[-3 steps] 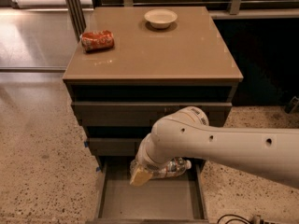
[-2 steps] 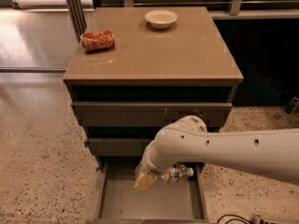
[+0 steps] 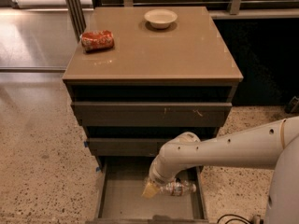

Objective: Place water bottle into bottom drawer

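Observation:
The water bottle (image 3: pixel 178 188), clear with a coloured label band and a white cap, lies on its side low inside the open bottom drawer (image 3: pixel 122 199), its cap pointing right. My gripper (image 3: pixel 154 188) reaches down into the drawer from the right on the white arm (image 3: pixel 219 148) and is shut on the bottle's left end. A yellowish fingertip (image 3: pixel 149 190) shows just left of the bottle. The arm hides the drawer's back right part.
The brown cabinet top (image 3: pixel 154 50) carries a crushed red-orange can (image 3: pixel 97 40) at the left and a white bowl (image 3: pixel 160 18) at the back. The two upper drawers (image 3: pixel 149 113) are closed. Speckled floor lies on the left; a dark wall on the right.
The arm has lowered and moved slightly right, carrying the bottle deeper into the open bottom drawer. The can and the bowl have not moved.

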Controlling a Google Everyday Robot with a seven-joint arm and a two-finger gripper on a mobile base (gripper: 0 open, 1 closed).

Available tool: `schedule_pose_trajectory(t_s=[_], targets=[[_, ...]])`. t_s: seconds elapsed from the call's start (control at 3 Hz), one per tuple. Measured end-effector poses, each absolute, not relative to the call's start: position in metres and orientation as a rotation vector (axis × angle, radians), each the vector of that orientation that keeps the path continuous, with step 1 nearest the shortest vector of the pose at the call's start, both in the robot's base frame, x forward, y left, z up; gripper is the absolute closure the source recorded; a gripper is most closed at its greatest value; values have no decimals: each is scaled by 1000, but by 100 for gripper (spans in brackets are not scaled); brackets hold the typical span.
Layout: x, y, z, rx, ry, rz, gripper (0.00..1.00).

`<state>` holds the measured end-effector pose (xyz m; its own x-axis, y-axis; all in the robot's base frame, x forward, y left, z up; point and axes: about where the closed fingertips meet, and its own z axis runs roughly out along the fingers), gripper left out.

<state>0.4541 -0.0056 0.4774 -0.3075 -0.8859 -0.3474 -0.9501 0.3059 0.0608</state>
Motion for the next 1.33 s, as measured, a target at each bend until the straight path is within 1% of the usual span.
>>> schedule_pose_trajectory(t_s=[0.33, 0.67, 1.33], targets=[[454, -6, 477, -1675, 2326, 374, 100], [458, -8, 452, -1646, 2369, 369, 100], [487, 2, 397, -1423, 2386, 478, 100]])
